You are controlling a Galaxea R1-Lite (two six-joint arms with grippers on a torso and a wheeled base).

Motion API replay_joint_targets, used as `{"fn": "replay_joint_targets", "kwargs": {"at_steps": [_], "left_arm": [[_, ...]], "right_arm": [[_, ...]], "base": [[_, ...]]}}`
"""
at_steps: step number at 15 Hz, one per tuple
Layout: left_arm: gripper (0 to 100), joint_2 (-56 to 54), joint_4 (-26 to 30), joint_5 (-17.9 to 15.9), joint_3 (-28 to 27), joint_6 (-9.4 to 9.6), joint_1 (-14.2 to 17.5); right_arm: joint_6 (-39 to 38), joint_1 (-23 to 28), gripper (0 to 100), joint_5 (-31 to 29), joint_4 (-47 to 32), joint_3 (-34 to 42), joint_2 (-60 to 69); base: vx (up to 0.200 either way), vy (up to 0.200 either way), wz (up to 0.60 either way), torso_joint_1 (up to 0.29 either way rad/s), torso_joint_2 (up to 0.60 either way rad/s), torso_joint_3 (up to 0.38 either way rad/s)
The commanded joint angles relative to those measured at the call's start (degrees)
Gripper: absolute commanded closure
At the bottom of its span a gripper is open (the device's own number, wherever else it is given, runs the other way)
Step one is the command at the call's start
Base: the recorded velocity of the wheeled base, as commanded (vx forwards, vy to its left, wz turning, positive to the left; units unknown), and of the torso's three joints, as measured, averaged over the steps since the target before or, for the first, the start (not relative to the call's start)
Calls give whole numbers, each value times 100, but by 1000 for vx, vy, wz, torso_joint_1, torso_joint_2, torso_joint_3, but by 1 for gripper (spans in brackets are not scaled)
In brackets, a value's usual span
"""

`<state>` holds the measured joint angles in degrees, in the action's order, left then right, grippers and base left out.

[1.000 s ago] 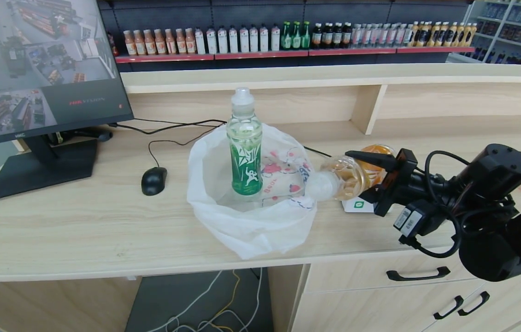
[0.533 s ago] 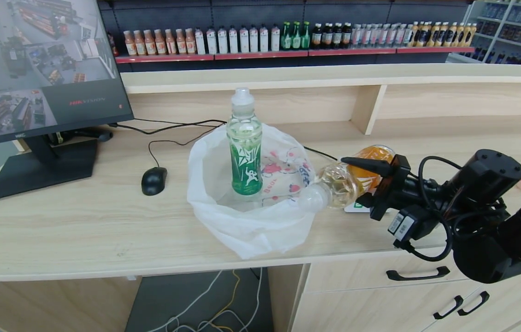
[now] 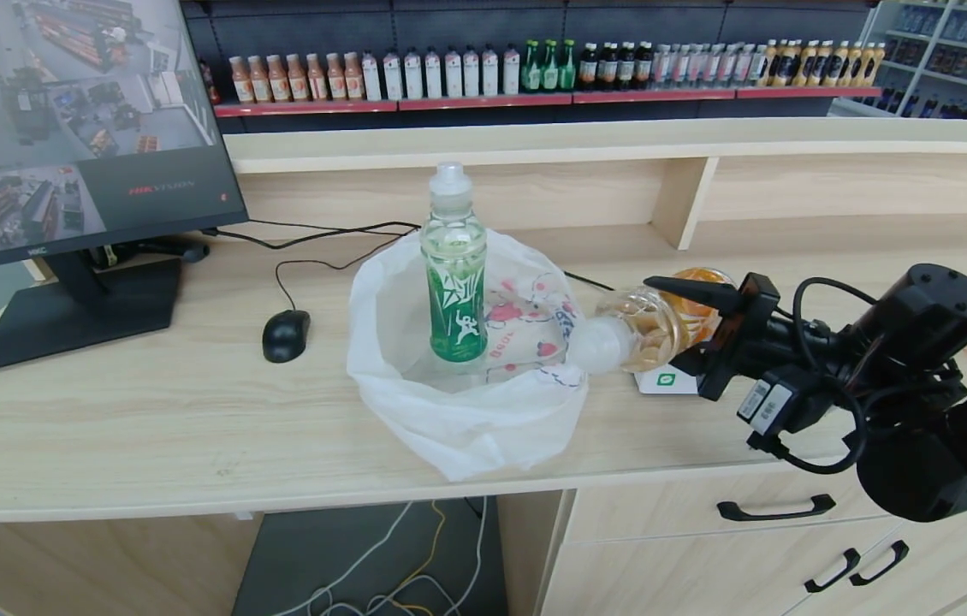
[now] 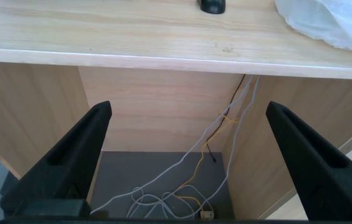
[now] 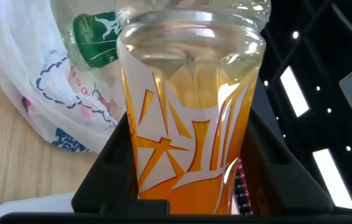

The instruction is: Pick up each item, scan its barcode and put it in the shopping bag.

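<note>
Sideways, a clear orange-labelled plastic bottle (image 3: 642,329) sits clamped in the right gripper (image 3: 679,335) beside the crinkly white bag (image 3: 458,423) at the counter's (image 3: 150,428) front edge; the left gripper (image 4: 188,162) gapes empty.

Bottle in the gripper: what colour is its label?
The label on the bottle is orange with white streaks, clearest in the right wrist view.

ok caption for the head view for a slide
Right gripper holds an orange-label bottle sideways beside the shopping bag.
</note>
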<state>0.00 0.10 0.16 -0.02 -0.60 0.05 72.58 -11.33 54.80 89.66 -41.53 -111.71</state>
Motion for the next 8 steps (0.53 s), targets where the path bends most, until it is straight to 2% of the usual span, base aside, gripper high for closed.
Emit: {"fn": "replay_joint_targets", "kwargs": {"at_steps": [1,7,8], "left_arm": [[0,0,-1,2,2,-2,4],[0,0,-1,2,2,-2,4],[0,0,-1,2,-6,-2,4]], "right_arm": [[-95,-1,100,5,34,-13,299],[-842,-212,100,-127,34,-21,1143],[-1211,-370,100,-558,34,75,1460]], "base": [[0,0,0,0,0,0],[0,0,0,0,0,0],[0,0,0,0,0,0]]}}
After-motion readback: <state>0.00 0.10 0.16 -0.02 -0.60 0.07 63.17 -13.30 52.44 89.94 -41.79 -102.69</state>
